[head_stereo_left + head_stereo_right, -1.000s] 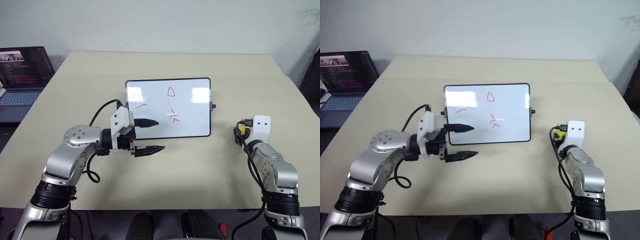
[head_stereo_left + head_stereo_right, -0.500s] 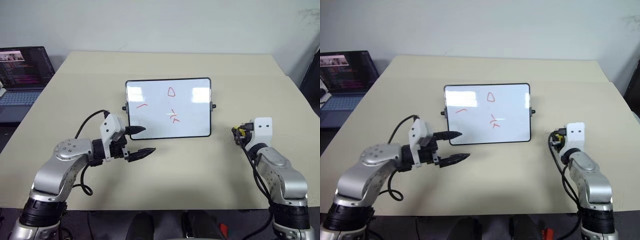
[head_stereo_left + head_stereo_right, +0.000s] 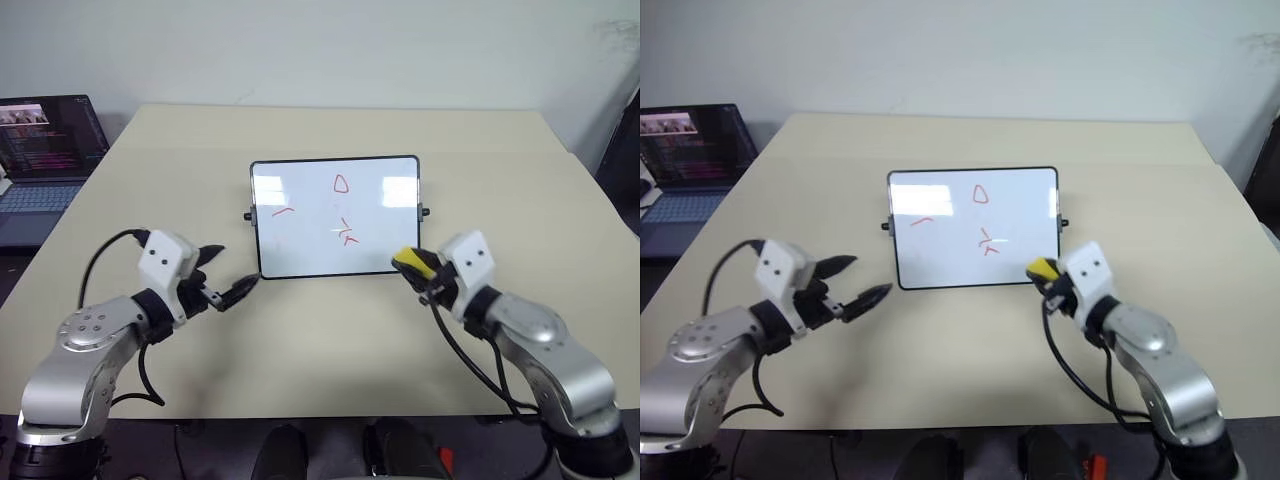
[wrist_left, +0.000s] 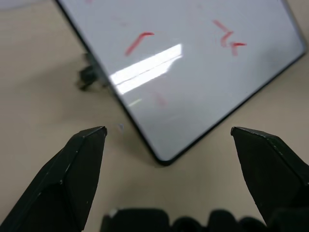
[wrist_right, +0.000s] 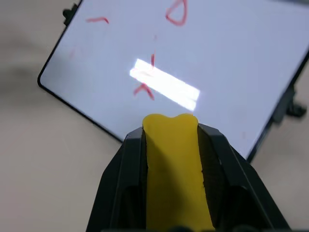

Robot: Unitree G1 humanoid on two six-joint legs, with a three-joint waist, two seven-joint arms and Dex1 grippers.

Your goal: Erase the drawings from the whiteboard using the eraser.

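Right gripper (image 3: 412, 264) has carried the eraser (image 3: 405, 259) to the whiteboard (image 3: 335, 215).

One whiteboard (image 3: 335, 215) — three red drawings (image 3: 343, 184) on it, one yellow eraser (image 3: 408, 261), one laptop (image 3: 48, 150), one table (image 3: 330, 350) — two grippers

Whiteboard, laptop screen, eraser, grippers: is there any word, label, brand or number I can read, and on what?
None can be read.
Whiteboard: red drawings only, a loop, a stroke and crossed squiggles, no letters or digits.
Laptop: lines of text on the screen, too small to read.
Eraser, held in the right gripper: plain yellow, no print.
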